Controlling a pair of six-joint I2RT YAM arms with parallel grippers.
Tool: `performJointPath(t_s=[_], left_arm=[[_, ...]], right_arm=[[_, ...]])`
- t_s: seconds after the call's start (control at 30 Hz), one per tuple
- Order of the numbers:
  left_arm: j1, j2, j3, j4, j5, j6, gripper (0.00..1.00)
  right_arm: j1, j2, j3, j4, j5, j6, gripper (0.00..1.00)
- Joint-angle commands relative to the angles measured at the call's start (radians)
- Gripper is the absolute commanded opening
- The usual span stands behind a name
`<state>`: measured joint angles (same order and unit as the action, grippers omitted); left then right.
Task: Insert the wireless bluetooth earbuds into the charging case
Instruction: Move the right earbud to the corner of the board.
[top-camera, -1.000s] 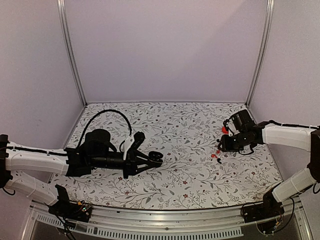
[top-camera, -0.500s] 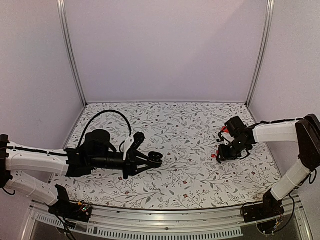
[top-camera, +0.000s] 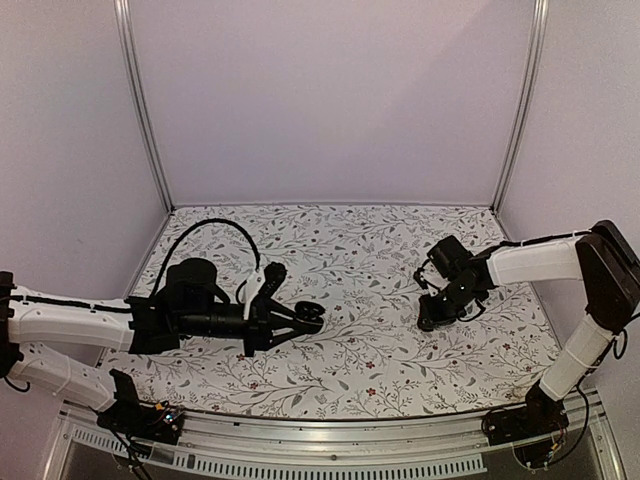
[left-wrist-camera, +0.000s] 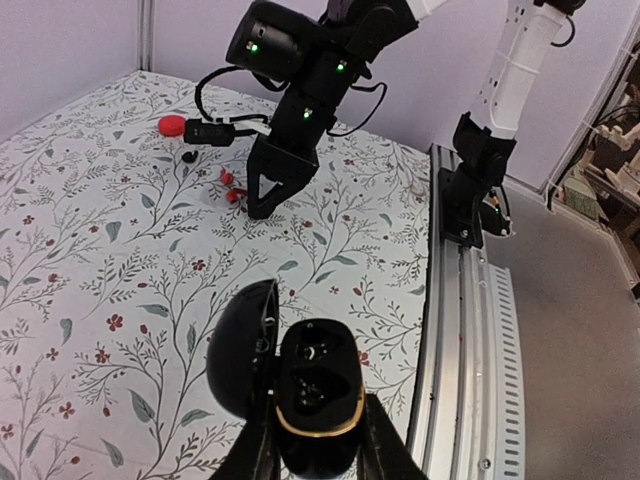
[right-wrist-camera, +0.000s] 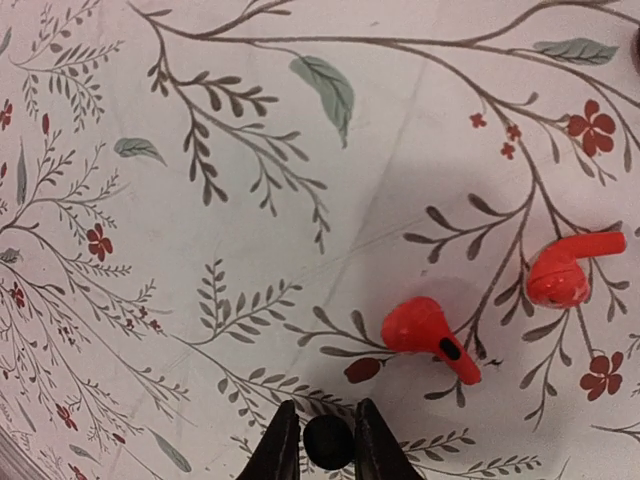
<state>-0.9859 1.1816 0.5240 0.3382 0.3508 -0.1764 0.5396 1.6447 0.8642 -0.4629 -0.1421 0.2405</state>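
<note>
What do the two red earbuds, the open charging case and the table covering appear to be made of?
Red earbuds: likely smooth moulded plastic, slightly glossy, with soft highlights. Charging case: black glossy plastic by its sheen, with a gold, metallic-looking ring round the opening. Table covering: matte floral-printed sheet; a faint crease suggests cloth or vinyl, unclear which.

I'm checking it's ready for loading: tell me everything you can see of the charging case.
The charging case is a glossy black, rounded plastic pebble with a gold band around its opening. Its lid stands hinged open to one side, and the dark interior looks empty. The left gripper holds it, its fingers clamping the lower body from both sides, over the floral table. Nothing else visibly touches it.
</note>
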Motion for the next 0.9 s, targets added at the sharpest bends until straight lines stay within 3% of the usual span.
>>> performJointPath(t_s=[0.0, 0.2, 0.33, 0.6, 0.87], left_arm=[[0.012, -0.033, -0.016, 0.015, -0.006, -0.002, 0.0], [0.013, -0.046, -0.025, 0.01, -0.007, -0.006, 0.0], [0.012, -0.051, -0.024, 0.008, -0.01, -0.005, 0.0], [0.012, -0.061, -0.034, 0.014, -0.007, -0.017, 0.0], [0.012, -0.094, -0.036, -0.01, -0.013, -0.021, 0.0]], right_arm=[[0.07, 0.021, 0.031, -0.038, -0.032, -0.007, 0.17], [0.174, 0.045, 0.051, -0.071, -0.054, -0.009, 0.17], [0.187, 0.047, 0.07, -0.115, -0.049, -0.053, 0.22], [0.222, 0.061, 0.167, -0.234, 0.025, -0.152, 0.35], [0.308, 0.159, 0.288, -0.333, 0.136, -0.195, 0.36]])
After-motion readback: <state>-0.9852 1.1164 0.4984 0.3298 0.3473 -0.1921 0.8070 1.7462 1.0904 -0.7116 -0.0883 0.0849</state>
